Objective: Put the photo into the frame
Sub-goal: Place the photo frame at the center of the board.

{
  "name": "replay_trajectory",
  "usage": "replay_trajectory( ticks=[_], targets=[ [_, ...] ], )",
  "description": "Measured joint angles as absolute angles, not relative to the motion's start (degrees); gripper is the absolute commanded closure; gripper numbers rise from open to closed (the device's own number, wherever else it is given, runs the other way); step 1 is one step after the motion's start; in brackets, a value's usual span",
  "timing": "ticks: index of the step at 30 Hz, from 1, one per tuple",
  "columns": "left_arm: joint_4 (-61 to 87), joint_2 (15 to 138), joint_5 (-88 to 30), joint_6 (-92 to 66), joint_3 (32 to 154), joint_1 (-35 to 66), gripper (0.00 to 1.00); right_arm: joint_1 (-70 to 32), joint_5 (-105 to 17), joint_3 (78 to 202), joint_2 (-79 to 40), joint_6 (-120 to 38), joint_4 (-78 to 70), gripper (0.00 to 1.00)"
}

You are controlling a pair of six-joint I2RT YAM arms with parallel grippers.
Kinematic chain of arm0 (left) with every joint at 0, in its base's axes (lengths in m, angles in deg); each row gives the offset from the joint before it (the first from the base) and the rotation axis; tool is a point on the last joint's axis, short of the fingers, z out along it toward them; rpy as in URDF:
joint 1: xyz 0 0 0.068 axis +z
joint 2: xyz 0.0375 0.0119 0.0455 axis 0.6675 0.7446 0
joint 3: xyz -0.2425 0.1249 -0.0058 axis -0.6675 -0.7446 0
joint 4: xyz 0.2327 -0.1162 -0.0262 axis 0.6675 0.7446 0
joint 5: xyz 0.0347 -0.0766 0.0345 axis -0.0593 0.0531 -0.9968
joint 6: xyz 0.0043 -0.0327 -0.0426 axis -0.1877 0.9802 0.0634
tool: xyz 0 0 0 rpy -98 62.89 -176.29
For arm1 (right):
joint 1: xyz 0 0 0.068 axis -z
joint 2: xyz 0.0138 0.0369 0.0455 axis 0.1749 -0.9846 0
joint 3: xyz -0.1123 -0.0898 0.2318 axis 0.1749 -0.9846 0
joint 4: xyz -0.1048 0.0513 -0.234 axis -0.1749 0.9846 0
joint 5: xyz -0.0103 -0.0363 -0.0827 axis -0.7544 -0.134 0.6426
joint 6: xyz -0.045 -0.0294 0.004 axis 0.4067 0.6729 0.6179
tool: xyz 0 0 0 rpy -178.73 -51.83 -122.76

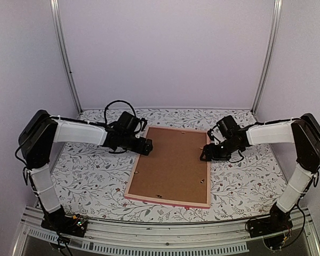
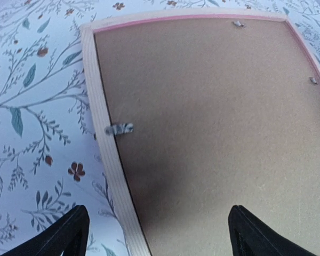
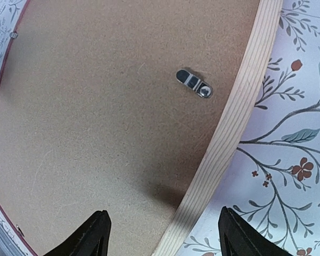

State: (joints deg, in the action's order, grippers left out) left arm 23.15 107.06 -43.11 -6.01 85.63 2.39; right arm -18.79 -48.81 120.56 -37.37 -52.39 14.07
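The thin-railed pink wooden frame [image 1: 168, 202] lies face down with its plain brown backing board [image 1: 170, 162] seated, the photo unseen, perhaps already beneath, while the left gripper [image 2: 157, 213] hovers wide open and the right gripper [image 3: 162, 213] partly open, both empty.

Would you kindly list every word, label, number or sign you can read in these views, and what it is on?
None: no readable text shows on the frame, its brown backing board, the metal clip or the floral tablecloth.
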Motion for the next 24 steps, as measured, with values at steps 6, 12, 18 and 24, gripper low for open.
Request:
replay_trajectory(
  ticks=[6,12,18,24],
  targets=[
    [25.5,114.5,-41.2,-12.9,97.0,2.7,0.08,-18.8,-48.3,120.9,-37.3,-52.2,14.1,0.27],
    [29.0,122.0,-41.1,-17.7,105.7,2.9,0.08,-18.8,-48.3,120.9,-37.3,-52.1,14.0,0.26],
    [31.3,127.0,-40.6,-20.4,109.7,3.0,0.08,-18.8,-48.3,120.9,-37.3,-52.0,14.0,0.26],
    [31.6,128.2,-40.6,-21.2,110.9,3.3,0.08,-18.8,-48.3,120.1,-37.3,-52.0,13.5,0.26]
  ],
)
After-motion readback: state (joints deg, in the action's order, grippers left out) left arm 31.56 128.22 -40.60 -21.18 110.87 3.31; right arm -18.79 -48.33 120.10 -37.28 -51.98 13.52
